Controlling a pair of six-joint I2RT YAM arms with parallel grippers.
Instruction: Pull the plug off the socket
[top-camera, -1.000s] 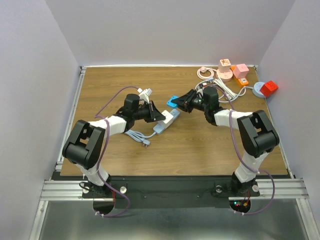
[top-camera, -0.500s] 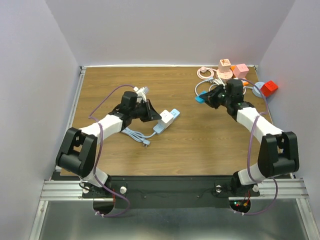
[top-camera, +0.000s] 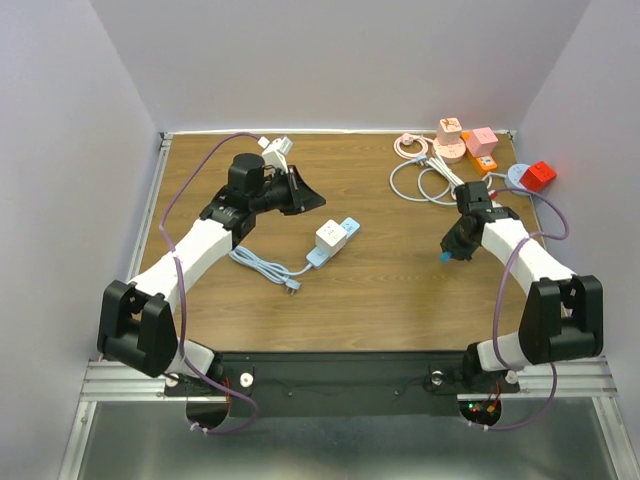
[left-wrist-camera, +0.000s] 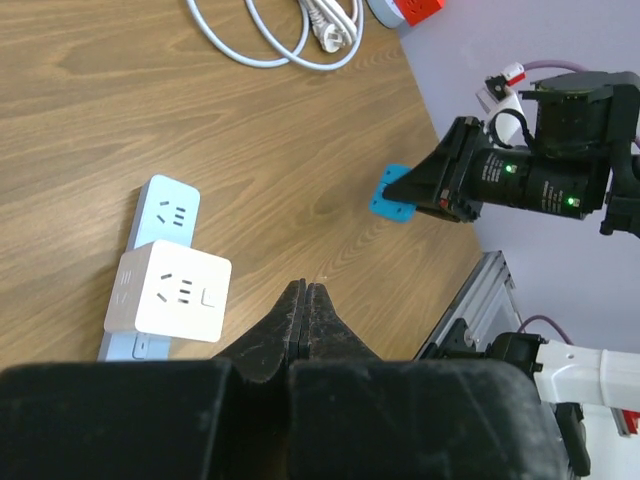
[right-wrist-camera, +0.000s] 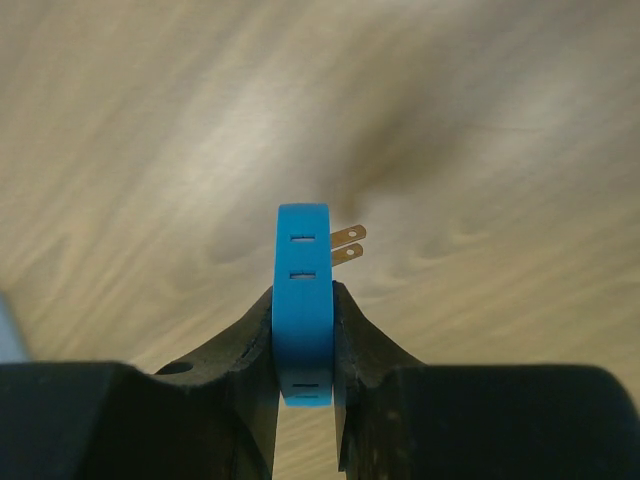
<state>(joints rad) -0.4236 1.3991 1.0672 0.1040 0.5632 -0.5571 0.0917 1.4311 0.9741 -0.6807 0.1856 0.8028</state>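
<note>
Flat blue plastic plug (right-wrist-camera: 302, 250) with two brass prongs, pinched in right tool (right-wrist-camera: 303, 300) over wood-grain bench (top-camera: 380, 280), white cube socket (left-wrist-camera: 170, 290) on pale-blue strip (left-wrist-camera: 165, 212) lying well apart, left tool (left-wrist-camera: 305, 305) clenched, empty

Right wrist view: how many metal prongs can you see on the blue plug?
2. Both stick out on the right side of the blue plug, the upper prong just above the lower prong. Others may be hidden.

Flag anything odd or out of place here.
Nothing damaged or spilled. The blue plug is in the right claw, clear of any socket, prongs bare. A white cube adapter sits on the pale blue power strip, askew on the table. The left claw is shut, empty.
</note>
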